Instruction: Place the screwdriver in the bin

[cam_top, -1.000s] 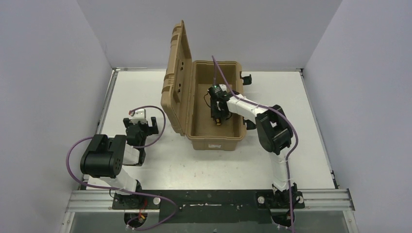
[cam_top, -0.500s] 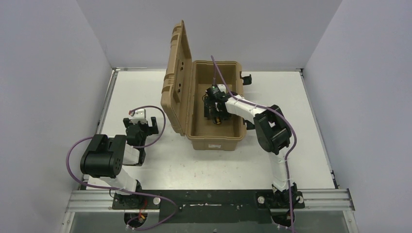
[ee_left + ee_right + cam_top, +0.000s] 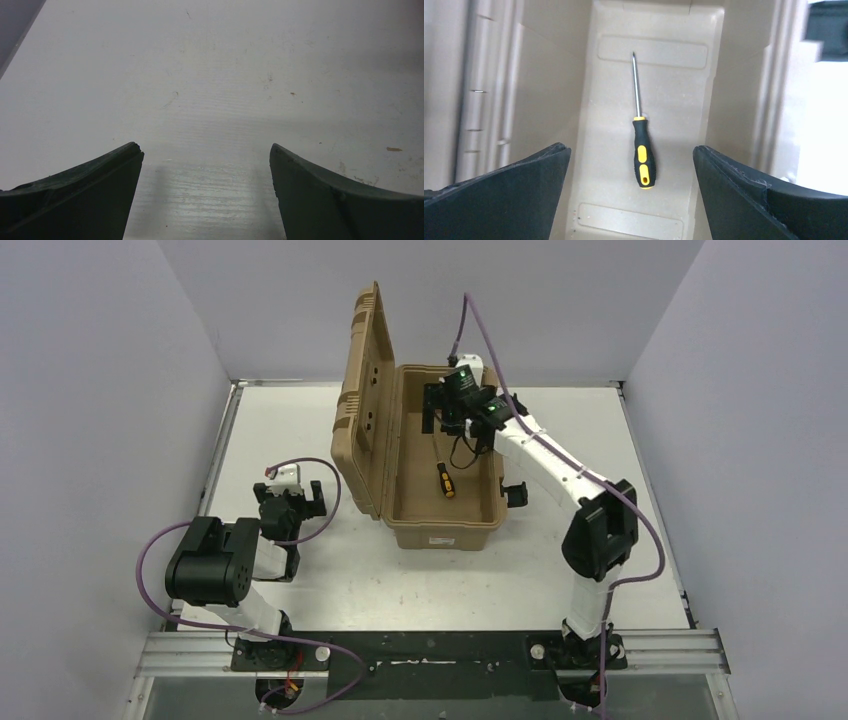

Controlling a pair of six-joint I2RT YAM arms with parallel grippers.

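The small screwdriver with black-and-yellow handle and thin silver shaft [image 3: 642, 155] lies flat on the floor of the large tan rectangular plastic bin [image 3: 445, 530], clear of both hands. The right hand [image 3: 452, 422] hovers above the bin's far end, fingers spread wide, gripping nothing. A white label [image 3: 437, 539] on the bin's near wall is too small to read. The left hand [image 3: 206, 150] sits over the white counter [image 3: 225, 75], fingers apart, empty
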